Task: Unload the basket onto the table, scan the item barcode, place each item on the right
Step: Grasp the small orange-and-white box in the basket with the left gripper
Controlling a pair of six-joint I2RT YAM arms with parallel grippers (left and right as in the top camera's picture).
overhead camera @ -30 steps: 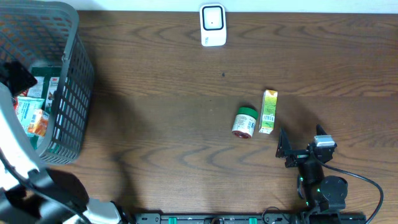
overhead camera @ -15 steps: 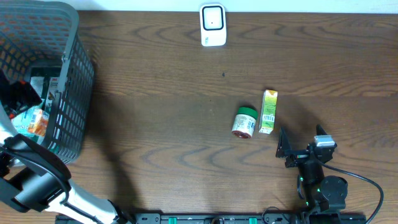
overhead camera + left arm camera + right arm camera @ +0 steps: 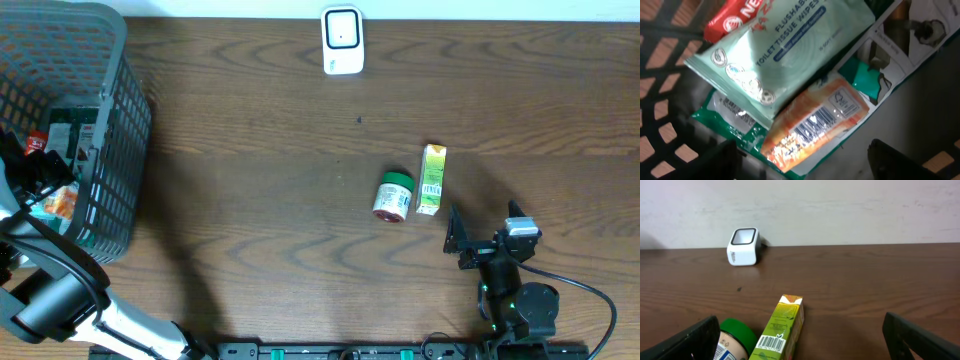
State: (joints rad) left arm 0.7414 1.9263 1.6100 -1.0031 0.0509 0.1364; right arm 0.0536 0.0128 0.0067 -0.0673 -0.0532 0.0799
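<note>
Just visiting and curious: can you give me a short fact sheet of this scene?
Basket: grey, left end of the table, holds packets
Left gripper: open, in the basket above an orange packet with its barcode showing
Wipes pack: beside the orange packet
Right gripper: open, empty
Jar and carton: side by side
Scanner: white, at the far edge

Right gripper (image 3: 802, 339): carton (image 3: 782, 325) and jar (image 3: 732, 337) just ahead, blocking centre-left; bare table (image 3: 865, 285) ahead-right passable.
Left gripper (image 3: 810, 165): basket (image 3: 685, 100) mesh on its left, wipes pack (image 3: 785, 45) and orange packet (image 3: 815, 125) crowded beneath.
</note>
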